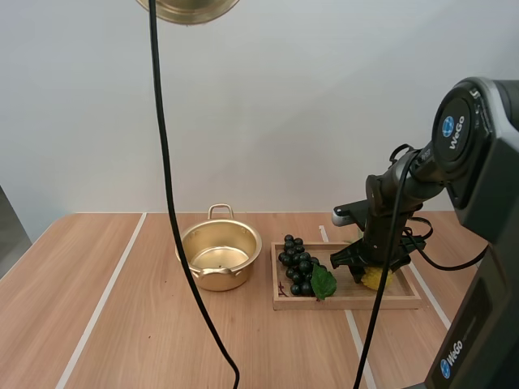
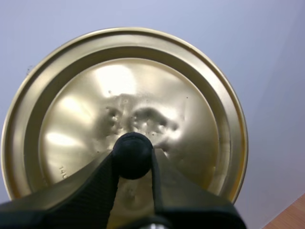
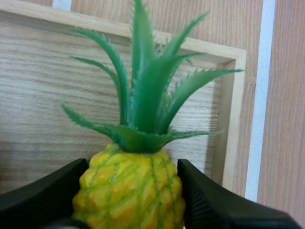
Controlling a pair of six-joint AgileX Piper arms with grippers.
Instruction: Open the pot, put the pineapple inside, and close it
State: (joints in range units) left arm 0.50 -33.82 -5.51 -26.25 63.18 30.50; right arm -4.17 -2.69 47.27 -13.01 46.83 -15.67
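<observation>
1. One pineapple sits in the right end of the wooden tray. Its long axis runs from the body between the fingers out to the crown, and the crown points toward a tray rim, near a corner.
2. Look: yellow body with green criss-cross lines, and a stiff green crown of spiky leaves fanned out.
3. Right gripper: grasping the pineapple, with one black finger on each side of the body.
4. Hidden: the bottom of the pineapple is cut off in the right wrist view. In the high view the gripper covers most of it and only a yellow patch shows. Can't tell if it rests on the tray floor or is just off it.
5. Grapes: dark bunch with a green leaf, at the tray's left end.
6. Pot: gold, uncovered, on the table just left of the tray.
7. Left gripper: clenched on the black knob of the gold lid. The lid is held high above the table, its edge cut off in the high view.
</observation>
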